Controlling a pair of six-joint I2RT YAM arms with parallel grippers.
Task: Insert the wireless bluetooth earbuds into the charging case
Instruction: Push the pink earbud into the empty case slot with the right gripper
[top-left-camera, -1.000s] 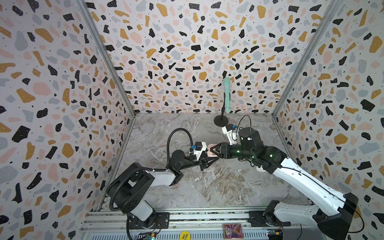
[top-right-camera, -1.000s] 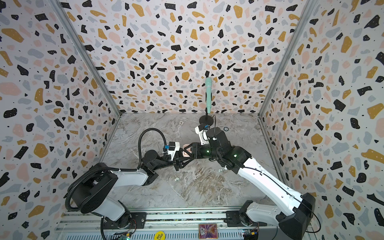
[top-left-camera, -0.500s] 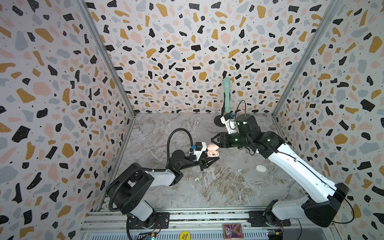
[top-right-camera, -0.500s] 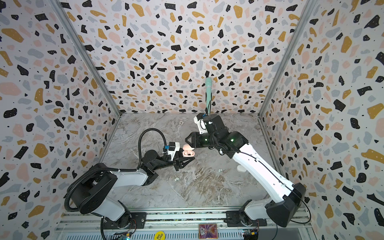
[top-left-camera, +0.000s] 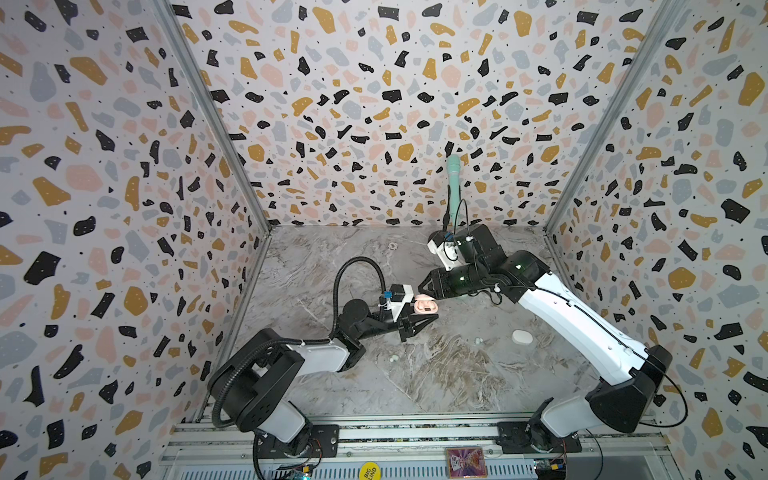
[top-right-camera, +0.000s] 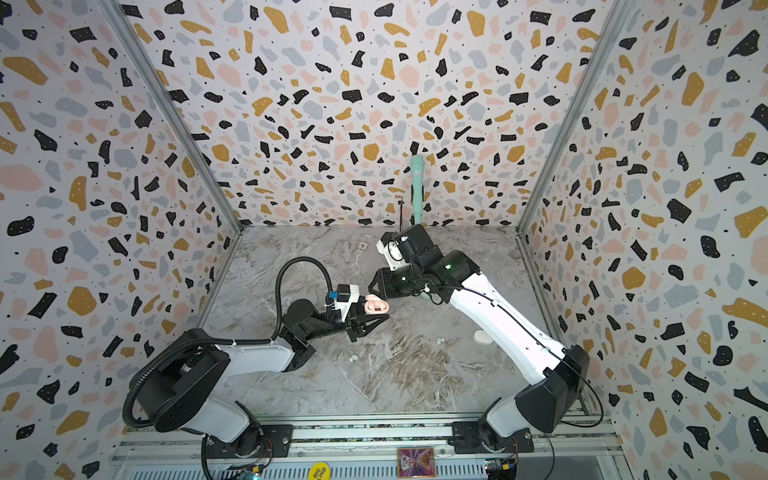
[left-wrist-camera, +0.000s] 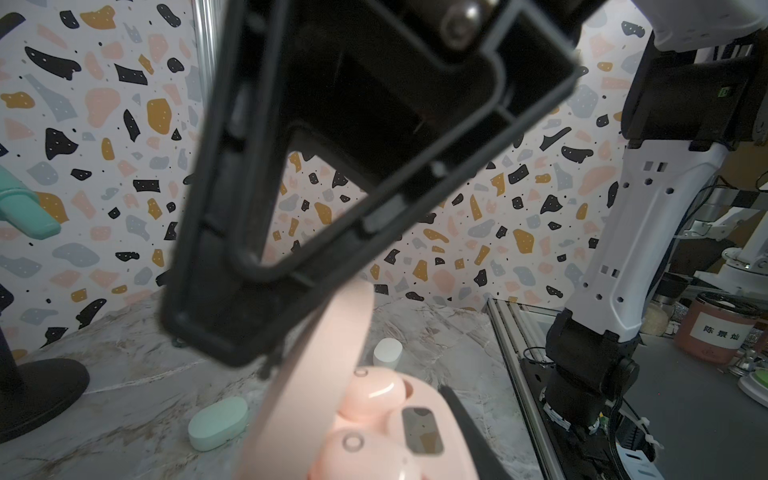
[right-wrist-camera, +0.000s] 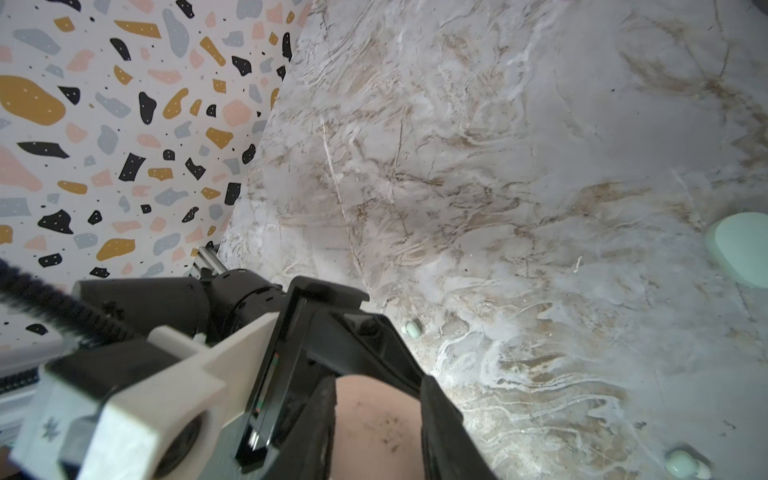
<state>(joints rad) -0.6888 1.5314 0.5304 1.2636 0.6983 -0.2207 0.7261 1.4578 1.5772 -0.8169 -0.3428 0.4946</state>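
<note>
At centre, left gripper (right-wrist-camera: 380, 399) clamped on charging case (top-left-camera: 426, 306), long axis left-right, lid (left-wrist-camera: 316, 374) up, earbuds (left-wrist-camera: 372, 392) seated, right gripper (top-left-camera: 423, 286) unclear.

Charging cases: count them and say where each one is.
3. The pink case, open, is in the left gripper. The white case lies on the table beside the right arm. The mint case lies on the table too. Others could hide under the arms.
</note>
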